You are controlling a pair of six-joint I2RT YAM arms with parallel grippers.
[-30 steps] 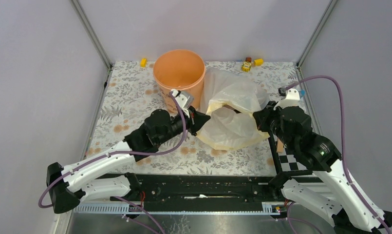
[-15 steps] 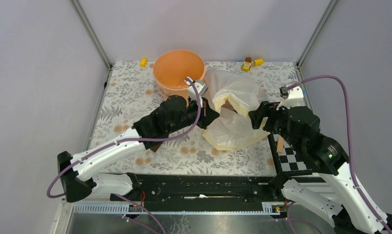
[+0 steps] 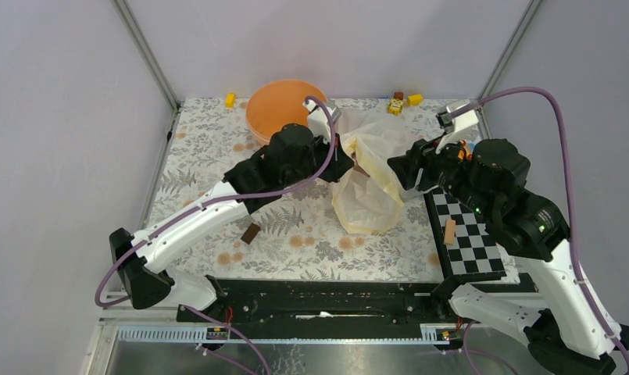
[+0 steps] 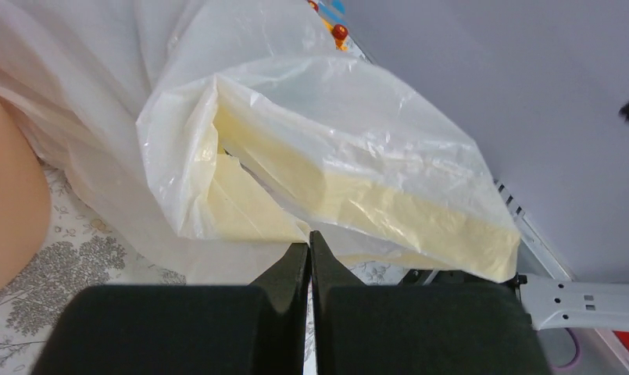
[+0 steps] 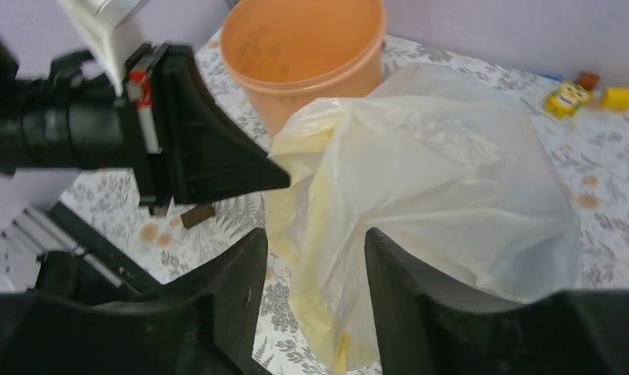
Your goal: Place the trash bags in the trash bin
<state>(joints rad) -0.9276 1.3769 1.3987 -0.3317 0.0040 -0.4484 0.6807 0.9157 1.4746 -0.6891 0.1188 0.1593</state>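
**Change of state.** The right claw (image 5: 313, 234), clamped on the film a second ago, now stands with its jaws about half open and closing again. Over the same interval the left claw (image 3: 348, 166) has risen and swung toward the trash bin (image 3: 248, 111). It stays fully closed, pinching a fold of the trash bags (image 3: 369, 195) at its tips.

**Meaning for the task.** The load now hangs on the left claw alone. The transfer is judged to be mid-carry, and no film is inside the trash bin yet.

**Position of the load.** The trash bags hang from the left claw just to the right of the trash bin. The lower folds trail down to the worktop (image 3: 201, 148). The right claw sits at the right edge of the film, the bundle directly ahead of its open gap; contact cannot be determined.
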